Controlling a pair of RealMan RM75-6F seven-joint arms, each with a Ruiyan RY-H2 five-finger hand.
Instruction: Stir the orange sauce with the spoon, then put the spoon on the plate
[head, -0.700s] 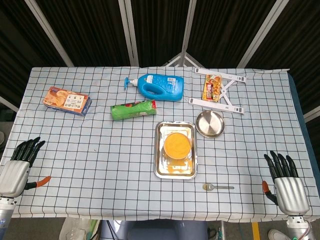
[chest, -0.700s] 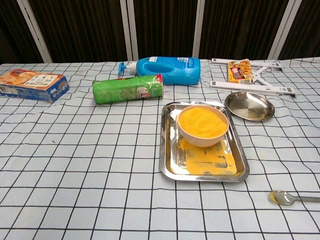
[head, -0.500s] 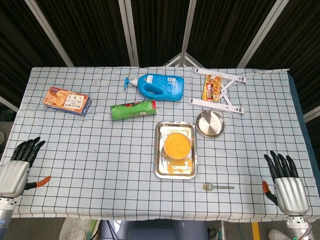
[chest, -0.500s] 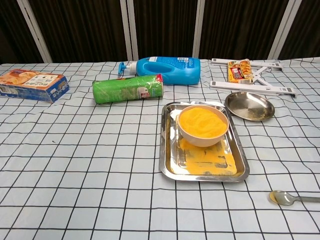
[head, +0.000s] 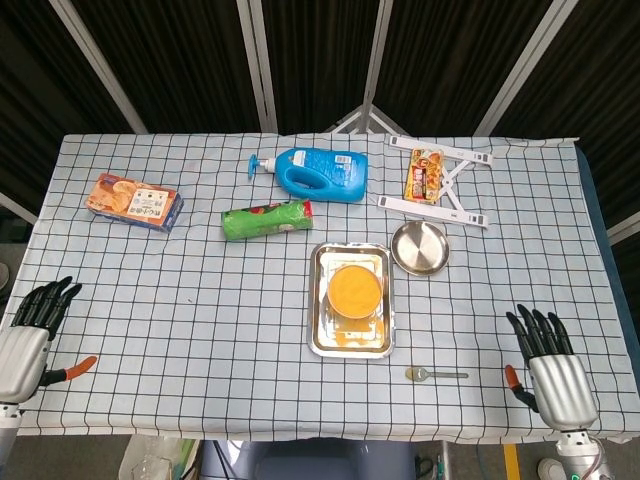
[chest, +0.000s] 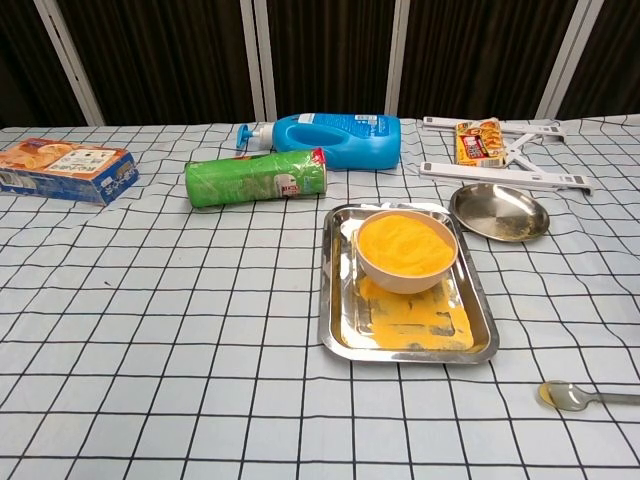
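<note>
Right hand (head: 556, 372) beside slim metal spoon (head: 436, 374)

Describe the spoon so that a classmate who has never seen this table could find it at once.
Start at the steel tray holding the bowl of orange sauce. Move toward the near table edge, slightly right: the spoon lies flat on the checked cloth. It is the only small, slim metal piece, far smaller than the round plate.
</note>
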